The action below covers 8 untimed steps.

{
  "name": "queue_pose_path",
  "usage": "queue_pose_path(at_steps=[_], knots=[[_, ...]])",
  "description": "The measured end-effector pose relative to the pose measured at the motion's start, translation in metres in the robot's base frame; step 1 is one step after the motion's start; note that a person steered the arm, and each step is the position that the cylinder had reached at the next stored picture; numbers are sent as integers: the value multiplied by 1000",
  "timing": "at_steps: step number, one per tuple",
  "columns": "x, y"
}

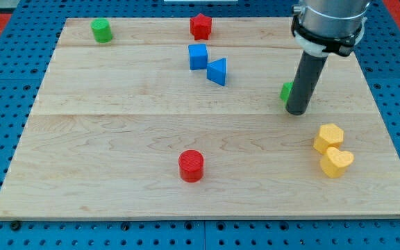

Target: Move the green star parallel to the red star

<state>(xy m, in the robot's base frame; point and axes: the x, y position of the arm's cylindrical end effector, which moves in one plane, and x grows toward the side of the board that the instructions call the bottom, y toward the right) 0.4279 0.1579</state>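
The red star (201, 26) sits near the board's top edge, a little left of centre. The green star (286, 91) is at the view's right, mostly hidden behind my rod; only its left part shows. My tip (297, 111) rests on the board right against the green star, on its right and lower side.
A green cylinder (102, 30) is at the top left. A blue cube (198, 56) and a blue triangular block (217, 71) sit below the red star. A red cylinder (192, 166) is at the bottom centre. Two yellow blocks (328, 137) (336, 162) lie at the lower right.
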Motion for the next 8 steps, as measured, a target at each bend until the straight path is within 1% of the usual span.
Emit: queue_pose_path(at_steps=[1, 2, 3, 4, 5, 6, 7, 8], knots=[[-49, -3], [-73, -2], [-108, 0], [-134, 12], [-87, 12], [-115, 47], [-159, 39], [-184, 14]])
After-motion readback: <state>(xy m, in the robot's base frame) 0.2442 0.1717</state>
